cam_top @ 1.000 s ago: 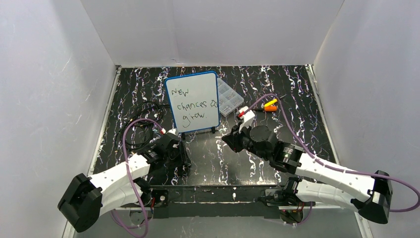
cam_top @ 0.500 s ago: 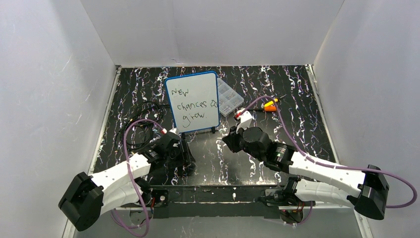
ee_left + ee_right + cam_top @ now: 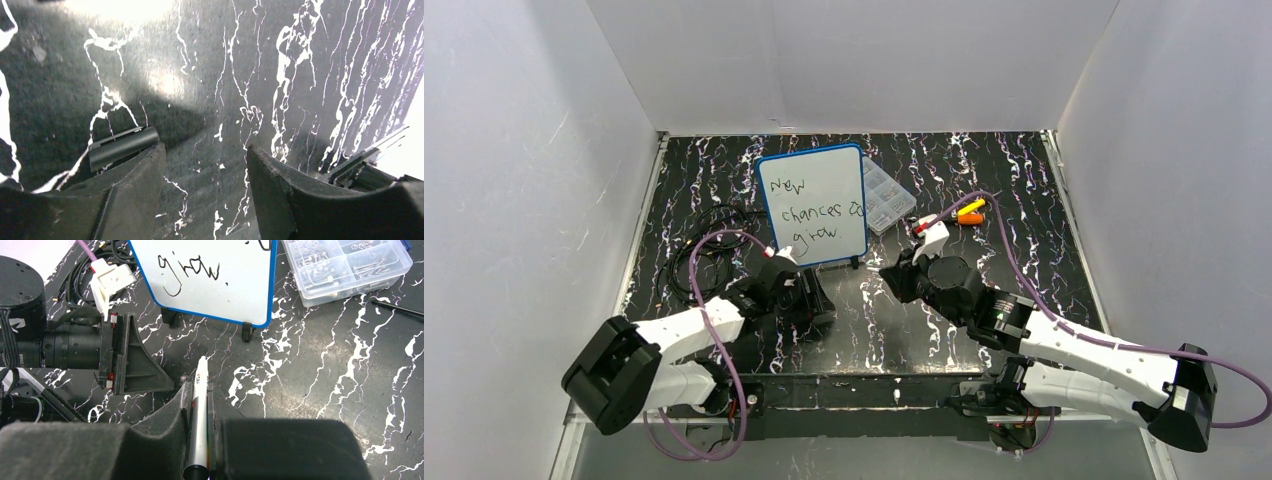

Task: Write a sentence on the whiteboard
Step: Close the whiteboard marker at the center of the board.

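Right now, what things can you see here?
Rectangular blue-framed whiteboard: one, white, standing in the middle.
Handwritten sentence: one, black, on the whiteboard.
Clear plastic compartment box: one, clear, right of the whiteboard.
Coiled cables: one bundle, black, left of the whiteboard.
Small items: two, orange and yellow, right of the box.
Short cylinder: one, dark, beside the left gripper.
Slim marker pen: one, white, in the right gripper.
Left gripper: one, black, open, before the whiteboard.
Right gripper: one, black, shut on the pen.
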{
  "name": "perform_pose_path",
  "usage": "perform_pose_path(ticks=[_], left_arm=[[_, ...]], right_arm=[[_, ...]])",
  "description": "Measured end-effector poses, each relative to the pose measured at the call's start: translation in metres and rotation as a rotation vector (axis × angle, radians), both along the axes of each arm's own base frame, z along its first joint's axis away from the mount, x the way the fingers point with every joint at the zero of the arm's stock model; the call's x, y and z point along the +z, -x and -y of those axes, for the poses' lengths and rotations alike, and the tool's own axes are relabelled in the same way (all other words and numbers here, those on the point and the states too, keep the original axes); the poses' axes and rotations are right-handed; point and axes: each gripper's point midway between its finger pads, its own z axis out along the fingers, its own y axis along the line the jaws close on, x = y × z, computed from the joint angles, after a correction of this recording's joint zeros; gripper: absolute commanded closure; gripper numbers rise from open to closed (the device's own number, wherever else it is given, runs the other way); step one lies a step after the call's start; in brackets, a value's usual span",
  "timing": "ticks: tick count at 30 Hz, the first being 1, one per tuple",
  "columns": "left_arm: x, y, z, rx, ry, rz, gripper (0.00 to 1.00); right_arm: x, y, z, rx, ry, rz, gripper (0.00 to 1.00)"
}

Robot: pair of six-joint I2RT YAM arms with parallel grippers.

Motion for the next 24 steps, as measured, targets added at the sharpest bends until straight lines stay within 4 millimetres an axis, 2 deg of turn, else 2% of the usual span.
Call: perform_pose_path(ticks=[5,12,14,16,22,24], left_arm=[[0.003,-0.009,-0.001,-0.036,-0.040,0.061,0.38],[0.038,-0.009,-0.012,-0.154,-0.097,0.207,0.34],[0.043,-0.008,-0.015,-0.211,-0.138,0.235,0.32],[0.038,-0.007,-0.018,-0.264,-0.196,0.219,0.32],[0.007,-0.001,-0.031,-0.369,-0.357,0.091,0.31],[0.008,0.000,-0.034,-0.386,-0.371,0.100,0.31]], right_arm=[[-0.002,-0.001,0.002,-0.010,0.011,-0.002,0.99],[0.002,-0.001,0.005,-0.020,0.003,0.006,0.99],[0.003,-0.001,0.005,-0.019,-0.001,0.008,0.99],[0.003,-0.001,0.006,-0.019,-0.003,0.009,0.99],[0.008,0.001,0.006,-0.011,-0.016,0.014,0.99],[0.010,0.002,0.006,-0.007,-0.023,0.018,0.99]])
